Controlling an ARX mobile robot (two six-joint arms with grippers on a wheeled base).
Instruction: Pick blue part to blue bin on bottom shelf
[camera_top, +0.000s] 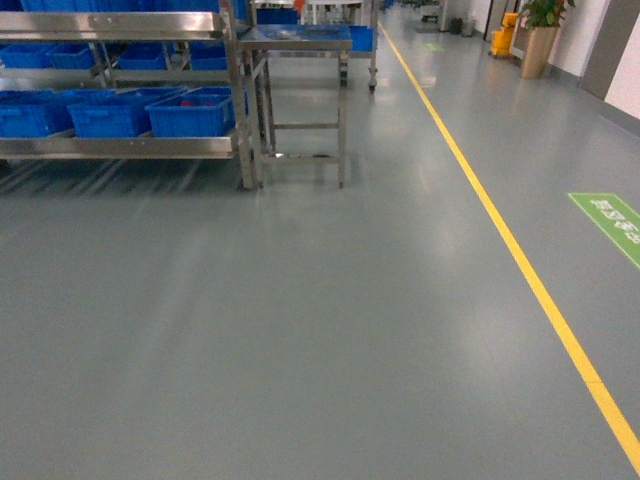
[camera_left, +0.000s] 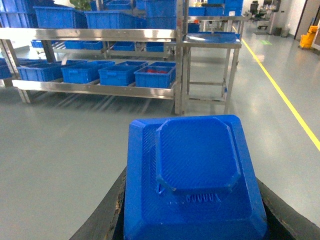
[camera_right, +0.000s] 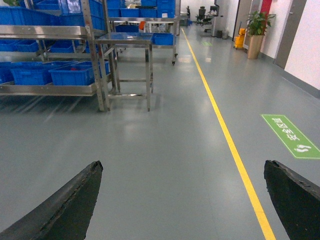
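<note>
The left gripper (camera_left: 192, 227), at 6 o'clock in its wrist view, grips the blue part (camera_left: 192, 175). The right gripper (camera_right: 182, 200) is spread wide, fingers (camera_right: 65, 205) at 7 and 5 o'clock.

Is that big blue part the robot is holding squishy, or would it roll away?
The blue part looks like hard, ridged plastic, so probably stiff, not squishy. Its flat faces and angled corners suggest it would sit still rather than roll. It is probably light for its size, though that's a guess.

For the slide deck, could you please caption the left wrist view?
Left gripper carrying the blue part toward blue bins on the bottom shelf.
</note>
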